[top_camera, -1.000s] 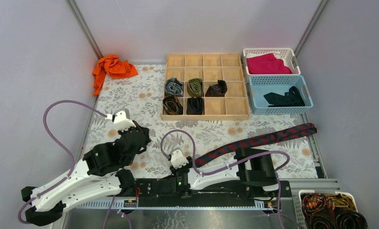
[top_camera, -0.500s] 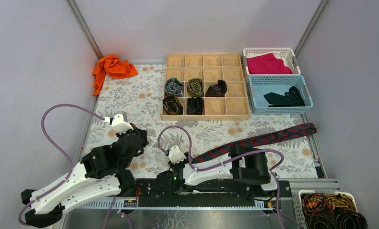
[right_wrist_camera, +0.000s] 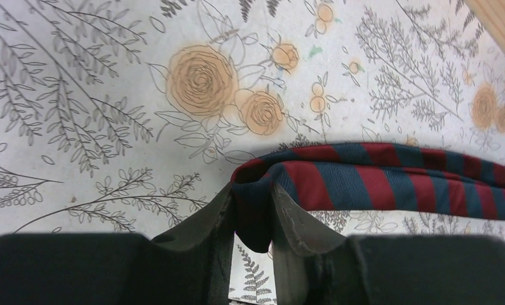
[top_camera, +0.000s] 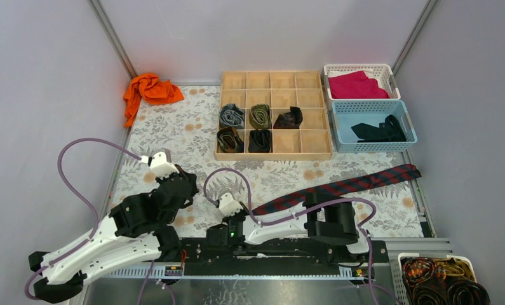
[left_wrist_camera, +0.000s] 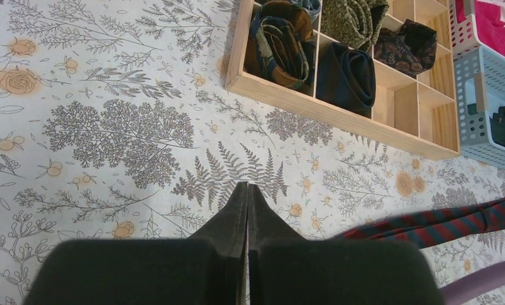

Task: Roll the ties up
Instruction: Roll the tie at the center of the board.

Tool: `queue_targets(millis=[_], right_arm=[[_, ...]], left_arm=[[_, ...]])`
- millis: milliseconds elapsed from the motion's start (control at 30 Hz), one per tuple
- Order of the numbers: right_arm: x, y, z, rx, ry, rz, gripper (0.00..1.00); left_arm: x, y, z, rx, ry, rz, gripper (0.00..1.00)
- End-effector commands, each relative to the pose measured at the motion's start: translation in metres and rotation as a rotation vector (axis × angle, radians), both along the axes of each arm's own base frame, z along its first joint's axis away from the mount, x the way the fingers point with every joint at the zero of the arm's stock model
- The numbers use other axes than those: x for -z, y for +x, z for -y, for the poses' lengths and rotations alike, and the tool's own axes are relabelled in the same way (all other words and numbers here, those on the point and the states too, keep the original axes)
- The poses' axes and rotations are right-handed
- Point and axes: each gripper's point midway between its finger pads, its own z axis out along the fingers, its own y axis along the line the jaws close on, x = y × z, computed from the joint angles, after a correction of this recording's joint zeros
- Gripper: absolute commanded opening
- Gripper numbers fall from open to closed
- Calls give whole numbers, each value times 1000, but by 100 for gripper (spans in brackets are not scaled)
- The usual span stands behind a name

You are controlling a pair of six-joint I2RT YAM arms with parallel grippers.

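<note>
Striped tie (right_wrist_camera: 377,181), folded end pinched between right fingers (right_wrist_camera: 215,217) (left fingers (left_wrist_camera: 237,213) pressed together)

The navy-and-red striped tie (top_camera: 364,183) lies unrolled, a long strip slanting across the mat (top_camera: 173,133), its near end pinched in the right gripper (right_wrist_camera: 253,210), while the grey-blue tie (top_camera: 232,115), olive tie (top_camera: 260,115), dark patterned tie (top_camera: 289,118), brown tie (top_camera: 229,140) and black tie (top_camera: 260,140) sit coiled in separate compartments of the wooden tray (top_camera: 275,154), and what seems another, the loose black tie (top_camera: 380,131), lies in the blue basket (top_camera: 370,147).
</note>
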Motion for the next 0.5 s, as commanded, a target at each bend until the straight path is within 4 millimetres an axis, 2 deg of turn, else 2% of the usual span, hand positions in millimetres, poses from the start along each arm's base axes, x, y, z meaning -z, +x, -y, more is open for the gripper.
queue_targets(millis=[0,100,233,467], right_arm=[[-19,9,-15,-63,33,31,31],[-18,6,-20,-113,66,-20,27],[-19,3,-30,-170,229,-126,23],[-37,9,-24,-271,478,-253,21]], left_arm=[[5,1,-3,-9,26,-2,0],[7,1,-2,-8,29,-5,0],[9,2,-1,-9,32,-5,0],[10,5,4,-4,50,-9,0]])
